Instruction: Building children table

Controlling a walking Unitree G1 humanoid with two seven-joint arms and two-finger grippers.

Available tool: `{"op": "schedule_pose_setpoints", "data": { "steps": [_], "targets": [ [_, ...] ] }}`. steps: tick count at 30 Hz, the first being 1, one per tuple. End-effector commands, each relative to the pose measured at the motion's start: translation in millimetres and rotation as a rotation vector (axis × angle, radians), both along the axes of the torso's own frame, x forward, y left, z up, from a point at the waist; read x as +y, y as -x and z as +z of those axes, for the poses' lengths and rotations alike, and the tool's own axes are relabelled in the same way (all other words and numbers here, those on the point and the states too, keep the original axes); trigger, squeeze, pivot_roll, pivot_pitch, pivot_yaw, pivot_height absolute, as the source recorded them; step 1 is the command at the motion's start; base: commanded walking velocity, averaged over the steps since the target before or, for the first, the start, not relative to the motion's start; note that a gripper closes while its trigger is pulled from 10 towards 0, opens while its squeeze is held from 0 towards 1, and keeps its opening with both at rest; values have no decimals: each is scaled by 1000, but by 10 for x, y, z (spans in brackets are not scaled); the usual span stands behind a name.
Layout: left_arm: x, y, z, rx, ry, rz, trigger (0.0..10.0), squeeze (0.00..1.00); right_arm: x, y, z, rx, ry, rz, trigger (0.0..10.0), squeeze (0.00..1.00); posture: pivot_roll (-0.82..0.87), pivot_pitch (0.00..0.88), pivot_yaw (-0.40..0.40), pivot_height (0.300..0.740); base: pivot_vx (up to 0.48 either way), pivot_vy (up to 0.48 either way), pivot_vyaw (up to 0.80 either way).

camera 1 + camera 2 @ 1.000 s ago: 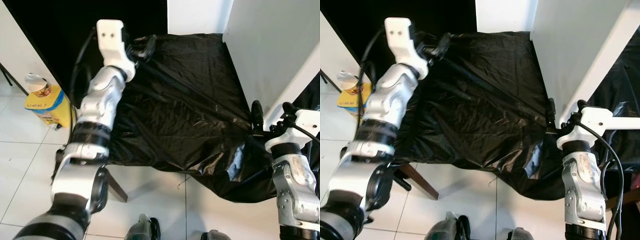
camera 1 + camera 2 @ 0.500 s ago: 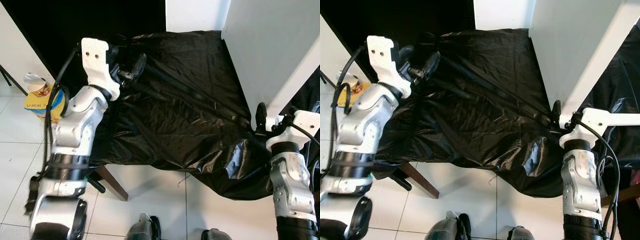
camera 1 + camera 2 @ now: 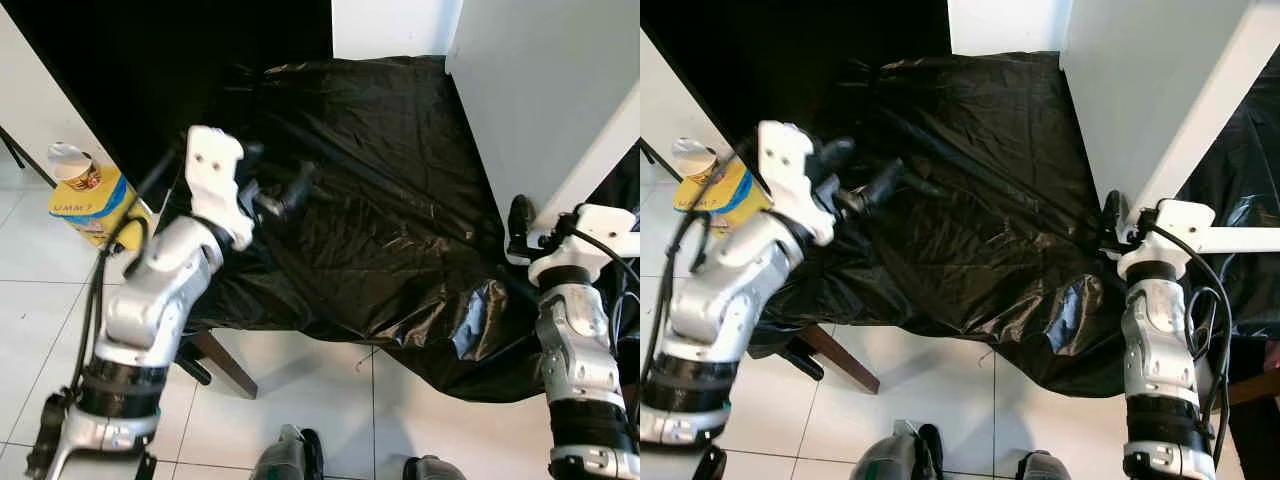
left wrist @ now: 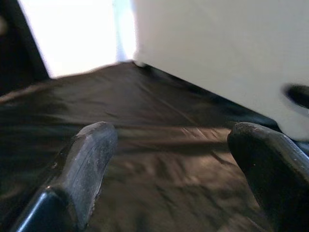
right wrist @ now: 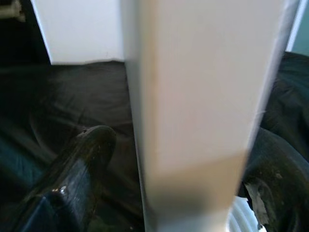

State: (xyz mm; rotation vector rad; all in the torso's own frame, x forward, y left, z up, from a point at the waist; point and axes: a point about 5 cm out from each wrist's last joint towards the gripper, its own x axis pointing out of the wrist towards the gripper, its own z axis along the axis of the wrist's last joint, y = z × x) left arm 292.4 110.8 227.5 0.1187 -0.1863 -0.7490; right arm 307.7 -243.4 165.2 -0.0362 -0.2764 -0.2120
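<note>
A big white panel (image 3: 540, 90) stands on its edge at the right, on a table draped in black plastic sheet (image 3: 380, 200). My right gripper (image 3: 545, 225) is at the panel's near edge, one black finger on each side, open around the white panel (image 5: 193, 96). In the right wrist view the panel's edge fills the space between the fingers (image 5: 91, 145). My left gripper (image 3: 285, 180) hovers over the left part of the sheet, pointing toward the panel. It is open, with nothing between its fingers (image 4: 91, 150).
A yellow box with a paper cup (image 3: 90, 205) sits on the tiled floor at the left. A brown table leg (image 3: 225, 365) slants out under the sheet's near edge. A white wall section (image 3: 390, 28) stands behind the table. My feet (image 3: 290, 455) are at the bottom.
My left arm has pulled back from the sheet's far left corner toward me and lower, its gripper now over the sheet. The right gripper has stayed on the panel's edge.
</note>
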Motion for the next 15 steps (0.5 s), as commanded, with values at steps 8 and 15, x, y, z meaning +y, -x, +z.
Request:
{"op": "schedule_pose_setpoints", "data": {
  "steps": [8,15],
  "targets": [
    [-189,102,-301,52,-39,-19,10000,0,14,-140,-36,35,42,32,10000,0,65,115,-11,740,0,0,0],
    [-398,135,-465,70,-41,-47,10000,0,16,-282,-78,75,79,49,10000,0,46,109,-34,740,0,0,0]
  ]
}}
